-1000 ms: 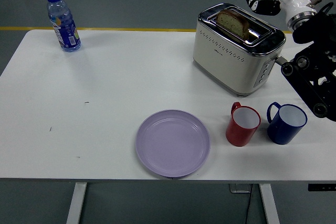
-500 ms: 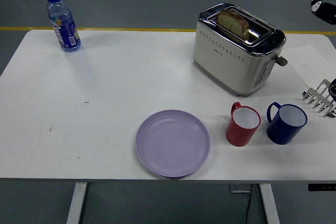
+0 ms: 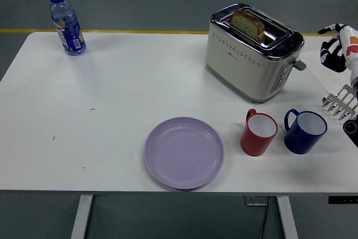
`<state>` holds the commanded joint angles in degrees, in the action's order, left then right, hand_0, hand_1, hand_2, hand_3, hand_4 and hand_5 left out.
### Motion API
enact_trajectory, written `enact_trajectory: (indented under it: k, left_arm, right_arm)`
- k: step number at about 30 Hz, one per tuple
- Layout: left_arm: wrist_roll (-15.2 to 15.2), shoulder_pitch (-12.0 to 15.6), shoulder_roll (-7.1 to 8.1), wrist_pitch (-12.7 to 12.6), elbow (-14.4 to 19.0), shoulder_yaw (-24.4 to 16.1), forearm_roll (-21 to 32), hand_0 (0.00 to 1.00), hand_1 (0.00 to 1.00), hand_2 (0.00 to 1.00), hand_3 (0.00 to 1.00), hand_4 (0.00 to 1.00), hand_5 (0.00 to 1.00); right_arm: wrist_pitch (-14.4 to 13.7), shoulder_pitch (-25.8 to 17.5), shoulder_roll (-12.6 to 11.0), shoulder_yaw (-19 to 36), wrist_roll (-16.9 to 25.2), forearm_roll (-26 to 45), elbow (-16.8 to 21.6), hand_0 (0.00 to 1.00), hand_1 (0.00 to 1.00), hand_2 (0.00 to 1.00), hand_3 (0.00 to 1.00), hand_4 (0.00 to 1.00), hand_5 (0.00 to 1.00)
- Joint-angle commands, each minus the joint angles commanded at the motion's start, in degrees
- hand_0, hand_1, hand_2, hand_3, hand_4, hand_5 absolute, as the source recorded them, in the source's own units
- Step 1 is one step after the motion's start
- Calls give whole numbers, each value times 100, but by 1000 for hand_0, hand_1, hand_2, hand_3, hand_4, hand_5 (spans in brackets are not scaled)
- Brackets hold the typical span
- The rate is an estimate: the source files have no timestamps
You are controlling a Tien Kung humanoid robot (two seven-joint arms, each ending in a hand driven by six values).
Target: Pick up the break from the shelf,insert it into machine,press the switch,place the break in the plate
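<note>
Already seated upright in the toaster (image 3: 253,50), the bread slice (image 3: 249,24), top poking out, ready for lowering. Right of the toaster, at the tabletop (image 3: 112,99) edge, the right hand (image 3: 337,48): grip state impossible to tell, apparently holding nothing. In front of the toaster, the empty purple plate (image 3: 184,152), waiting for the slice.

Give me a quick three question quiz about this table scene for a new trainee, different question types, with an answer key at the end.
1. True or false: the bread slice sits in a slot of the toaster.
2. Which mug stands nearer the purple plate? A) the red mug B) the blue mug
3. Fill in: the water bottle stands near the table's far ____ corner.

Key: 1 true; 2 A; 3 left.
</note>
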<state>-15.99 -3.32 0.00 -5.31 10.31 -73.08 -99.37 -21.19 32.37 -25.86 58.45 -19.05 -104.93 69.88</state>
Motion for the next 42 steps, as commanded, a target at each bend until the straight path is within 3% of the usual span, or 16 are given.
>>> enact_trajectory:
  k: [19,42]
  left_arm:
    - [9,-13,0,7,0,13,-1,605,462,435,562,310,941]
    - [9,-21,0,19,0,27,2,605,463,434,562,307,945]
  right_arm:
    - [70,-101,248,-374,-22,-18,-166,206,248,353,618,481,2]
    - [70,-125,353,-417,-1,51,-536,211,247,349,606,474,2]
